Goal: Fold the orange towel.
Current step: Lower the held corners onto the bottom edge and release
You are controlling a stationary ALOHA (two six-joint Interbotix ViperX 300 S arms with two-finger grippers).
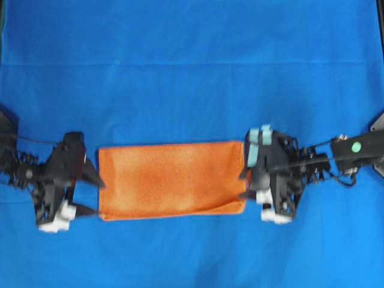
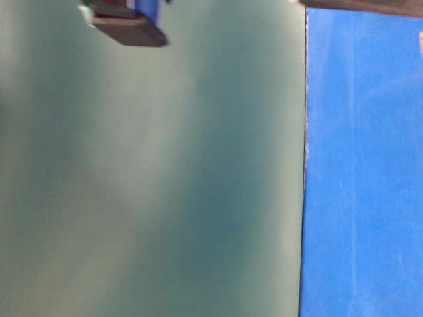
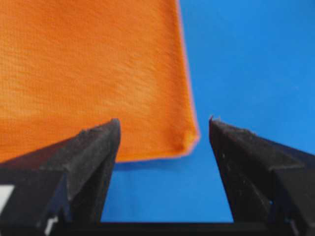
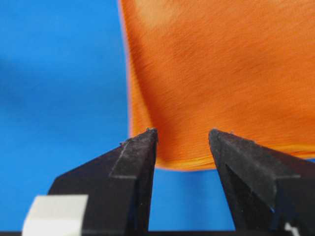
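Observation:
The orange towel [image 1: 172,179] lies flat on the blue cloth as a long rectangle, with layered edges along its near side. At its left end my left gripper [image 1: 99,198] stands open, fingers apart by the towel's near left corner. In the left wrist view that corner of the towel [image 3: 88,73] lies just ahead of the left gripper [image 3: 163,120], untouched. My right gripper [image 1: 244,185] is open at the right end. The right wrist view shows the towel [image 4: 221,64] edge just beyond the right gripper [image 4: 182,131], free of both fingers.
The blue cloth [image 1: 192,60] covers the whole table around the towel. The table-level view shows a plain green surface [image 2: 145,185], a strip of blue cloth [image 2: 363,185] and two dark blocks [image 2: 129,26] at the top.

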